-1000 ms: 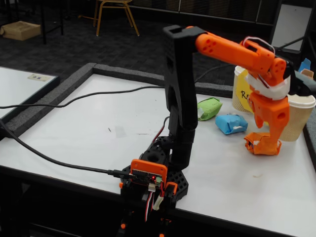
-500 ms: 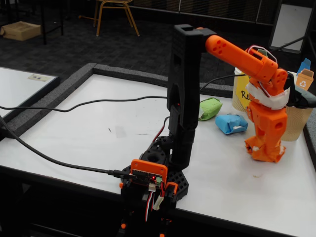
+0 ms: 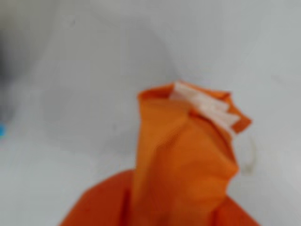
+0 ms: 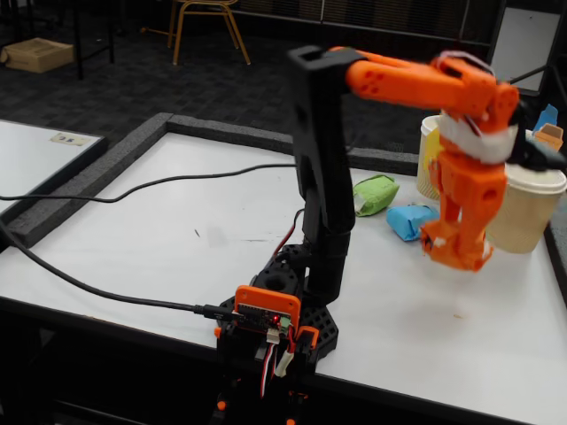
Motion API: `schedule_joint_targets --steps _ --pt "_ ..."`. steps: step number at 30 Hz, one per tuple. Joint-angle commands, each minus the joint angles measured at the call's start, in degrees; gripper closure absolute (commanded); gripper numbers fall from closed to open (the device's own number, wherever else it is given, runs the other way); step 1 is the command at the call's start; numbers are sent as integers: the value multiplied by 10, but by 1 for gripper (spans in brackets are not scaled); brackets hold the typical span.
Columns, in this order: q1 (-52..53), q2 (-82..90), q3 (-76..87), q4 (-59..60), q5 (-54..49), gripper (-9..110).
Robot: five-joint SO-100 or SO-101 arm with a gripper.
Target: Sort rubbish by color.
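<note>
White tabletop (image 4: 177, 230) lies beneath the end effector (image 4: 454, 252) gripping orange wad (image 3: 188, 155).

3 crumpled paper wads; the orange wad (image 4: 454, 250) is raised clear of the white table, seen in the fixed view at the right, and in the wrist view its creased folds stand upright with white tape along the top edge; the blue wad (image 4: 410, 221) lies on the table just left of it; the green wad (image 4: 376, 194) lies just beyond the blue one.
</note>
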Motion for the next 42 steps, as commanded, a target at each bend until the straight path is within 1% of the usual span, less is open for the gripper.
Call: schedule_joint_targets --steps 1,5,9,13,17,21,28,35,42 --pt "-5 173 -83 56 -4 101" --pt "-16 264 -87 98 4 101" --pt "-37 326 -91 98 38 101" --pt "-47 358 -110 81 41 101" --pt "-48 367 -126 13 41 101" --pt "-48 364 -120 -93 33 101" --pt "-49 340 -76 -251 -61 101" --pt "-55 239 -74 -393 -63 101" --pt "-65 117 -96 -473 -74 101"
